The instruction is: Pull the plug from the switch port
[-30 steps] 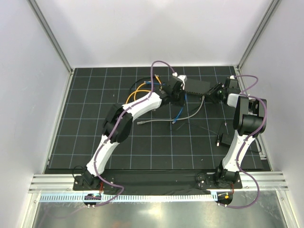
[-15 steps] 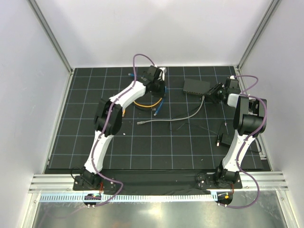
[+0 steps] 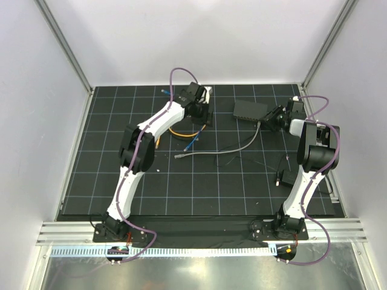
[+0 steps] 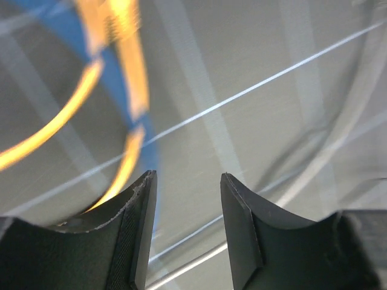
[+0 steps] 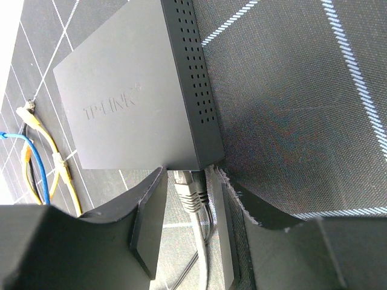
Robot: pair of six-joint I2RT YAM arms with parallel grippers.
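Because the plug [image 5: 188,184] sits between the fingers of the right claw [image 5: 190,199], the coming pull depends on one relation: the switch [image 5: 130,103] lies directly ahead of that claw, its port edge facing the fingertips. The plug's long axis runs straight out of the port towards the claw's palm, so extraction should be a straight draw back along that line. The right arm is much the nearer. The left claw [image 4: 186,181] hangs well off to the far side of the switch, over loose orange cable [image 4: 124,48] and blue cable [image 4: 36,18]

Claw states:
- Right claw: fingers apart, flanking the plug. A narrow gap shows on one side, and whether the pads press on the plug cannot be told
- Left claw: released, nothing between its fingers

Materials and shapes:
- Switch: flat, matte-black rectangular box, with a perforated vent strip along the side that runs away from the claw
- Plug: small grey moulded body with a ribbed boot, trailing a round grey cable [image 5: 199,254] beneath the claw
- Desk [image 5: 290,90]: black woven mat with a white grid
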